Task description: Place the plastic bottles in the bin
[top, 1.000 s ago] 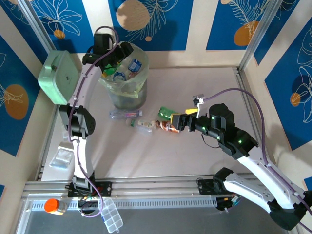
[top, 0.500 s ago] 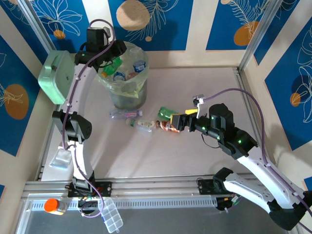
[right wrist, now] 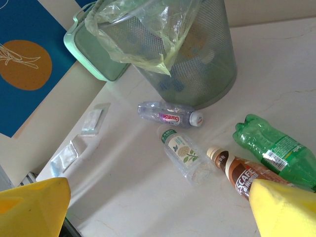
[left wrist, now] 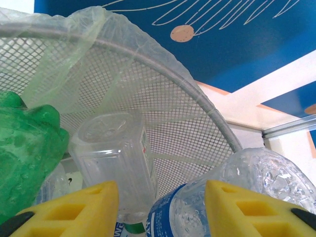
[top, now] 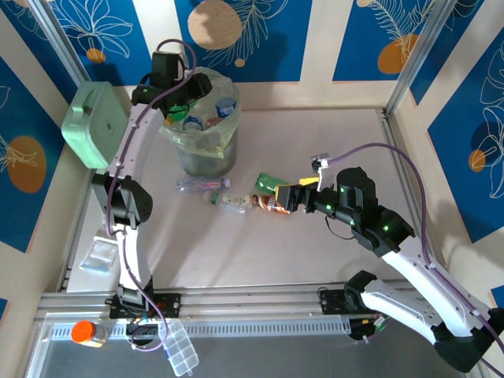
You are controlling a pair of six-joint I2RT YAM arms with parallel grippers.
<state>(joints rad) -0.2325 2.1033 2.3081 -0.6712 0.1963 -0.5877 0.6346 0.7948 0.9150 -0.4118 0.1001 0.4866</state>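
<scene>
The brown bottle (right wrist: 242, 173) on the tabletop (top: 315, 134) near the bin (top: 206, 153) looks light, squashy and slippery, best pinched gently at its middle by the spread right hand (top: 287, 197); the left hand (top: 183, 93) hangs empty, part open.

Both arms are built of smooth white link shells joined by black cylindrical joints. Up the left arm (top: 132, 146) runs a purple cable (top: 179, 43) that loops free at the upper left of the top view. The right arm (top: 417, 276) has a matching cable arching at the right, and small green lights (top: 386, 228) glow on its black joints. The bases are black, low in the frame. The left tool (left wrist: 161, 197) and the right tool (right wrist: 158, 207) have bright yellow wedge-shaped fingers. The left tool's fingers have recessed rectangular pockets and black outer corners.
</scene>
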